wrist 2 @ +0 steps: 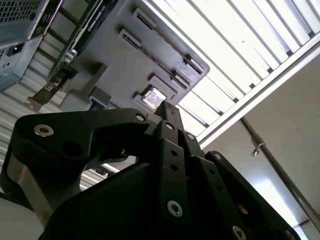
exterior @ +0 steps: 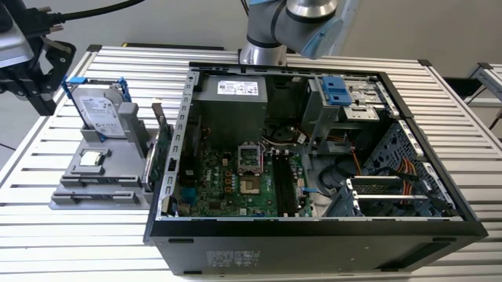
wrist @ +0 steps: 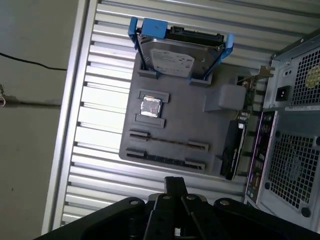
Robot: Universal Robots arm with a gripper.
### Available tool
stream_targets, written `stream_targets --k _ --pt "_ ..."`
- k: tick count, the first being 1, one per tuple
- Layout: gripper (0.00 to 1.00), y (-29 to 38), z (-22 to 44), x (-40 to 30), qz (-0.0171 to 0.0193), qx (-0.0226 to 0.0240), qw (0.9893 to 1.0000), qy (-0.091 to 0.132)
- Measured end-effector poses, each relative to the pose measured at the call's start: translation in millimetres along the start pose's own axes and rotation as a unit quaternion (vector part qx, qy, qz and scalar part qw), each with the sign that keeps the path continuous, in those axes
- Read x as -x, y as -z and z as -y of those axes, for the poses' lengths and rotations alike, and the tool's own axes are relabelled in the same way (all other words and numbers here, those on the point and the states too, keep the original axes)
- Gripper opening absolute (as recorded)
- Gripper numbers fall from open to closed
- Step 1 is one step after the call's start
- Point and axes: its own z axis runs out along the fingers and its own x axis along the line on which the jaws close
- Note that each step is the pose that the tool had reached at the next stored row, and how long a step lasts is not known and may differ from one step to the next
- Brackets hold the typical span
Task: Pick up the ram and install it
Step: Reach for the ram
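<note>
While the fingers point(wrist: 170, 186) of your gripper point(wrist: 175, 180) are closed together with nothing between them, the ram point(wrist: 167, 141) stands on its thin edge in the grey tray point(wrist: 190, 120), apart from the gripper. You have not picked it up yet. The slots point(exterior: 283, 185) inside the computer case point(exterior: 314, 232) look empty, so I judge the whole task is left.

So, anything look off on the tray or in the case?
Nothing stands out. The slim dark grey-green ram strip lies straight in its slot on the grey plastic tray, the silver hard drive stands upright there, and the open black computer case shows no loose parts.
</note>
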Motion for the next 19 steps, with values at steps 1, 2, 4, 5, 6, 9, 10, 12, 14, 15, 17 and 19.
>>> stream_targets --k 1,2,4,5,6,9,10,12,14,15,17,19 --pt "0.00 0.0 0.0 0.0 -0.0001 -0.0001 1.0000 0.003" --pt "0.00 0.0 0.0 0.0 -0.0002 -0.0001 1.0000 0.006" --pt "0.00 0.0 0.0 0.0 -0.0005 -0.0003 0.9999 0.013" --pt "0.00 0.0 0.0 0.0 -0.0006 -0.0003 0.9998 0.018" --pt "0.00 0.0 0.0 0.0 -0.0008 -0.0004 0.9998 0.021" --pt "0.00 -0.1 0.0 0.0 -0.0011 -0.0006 0.9995 0.032" --pt "0.00 -0.1 0.0 0.0 -0.0013 -0.0007 0.9993 0.036" --pt "0.00 -0.1 0.0 0.0 -0.0016 -0.0008 0.9990 0.044" --pt "0.00 -0.1 0.0 0.0 -0.0018 -0.0009 0.9987 0.051" --pt "0.00 -0.1 0.0 0.0 -0.0019 -0.0010 0.9985 0.055" --pt "0.00 -0.1 0.0 0.0 -0.0022 -0.0011 0.9981 0.062" --pt "0.00 -0.1 0.0 0.0 -0.0025 -0.0013 0.9976 0.069"
